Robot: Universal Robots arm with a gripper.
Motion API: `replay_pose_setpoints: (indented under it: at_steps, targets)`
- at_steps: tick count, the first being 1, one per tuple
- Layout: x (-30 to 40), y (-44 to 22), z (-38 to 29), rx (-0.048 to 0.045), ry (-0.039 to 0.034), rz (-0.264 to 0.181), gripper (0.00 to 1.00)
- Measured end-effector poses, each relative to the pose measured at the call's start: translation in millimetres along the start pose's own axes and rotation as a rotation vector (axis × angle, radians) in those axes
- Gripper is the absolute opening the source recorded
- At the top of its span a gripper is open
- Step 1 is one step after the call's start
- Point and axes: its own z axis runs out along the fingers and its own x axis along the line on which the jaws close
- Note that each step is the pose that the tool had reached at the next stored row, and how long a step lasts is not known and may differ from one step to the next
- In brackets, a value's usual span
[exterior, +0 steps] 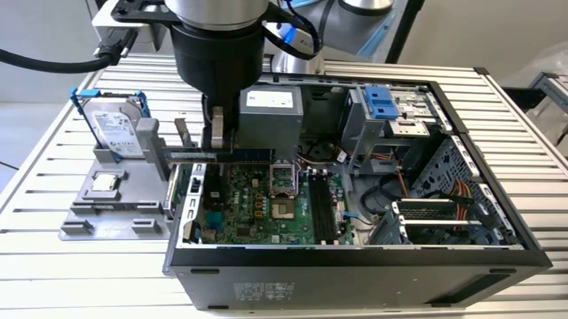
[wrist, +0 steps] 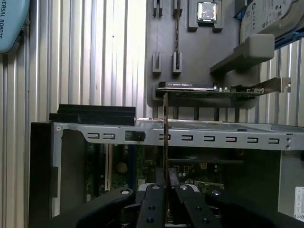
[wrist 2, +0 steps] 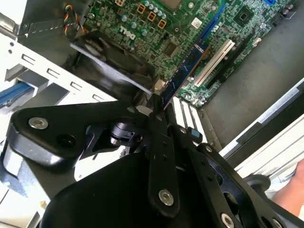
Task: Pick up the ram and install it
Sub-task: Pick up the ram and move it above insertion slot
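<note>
Pincer (wrist: 166, 176) pinching ram (wrist 2: 183, 71) | ram juts out beyond its tips | over motherboard (exterior: 266, 206)

**Arm upright, gripper clamped**

In the exterior view I saw the arm (exterior: 217, 60) standing close to vertical, its black wrist section pointing straight down with the gripper (exterior: 217, 145) hanging directly beneath. In both wrist views the two fingers (wrist: 151, 204) were drawn in close, parallel to each other, and pinched the ram (wrist 2: 184, 73) near its middle between their tips.
</note>
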Motion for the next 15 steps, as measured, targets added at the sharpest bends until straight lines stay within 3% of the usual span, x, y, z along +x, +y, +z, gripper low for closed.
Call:
replay_pose_setpoints:
  at_steps: [15]
  targets:
    - [0.3,-26.1,-1.1,-0.0019,0.0,0.0,0.0]
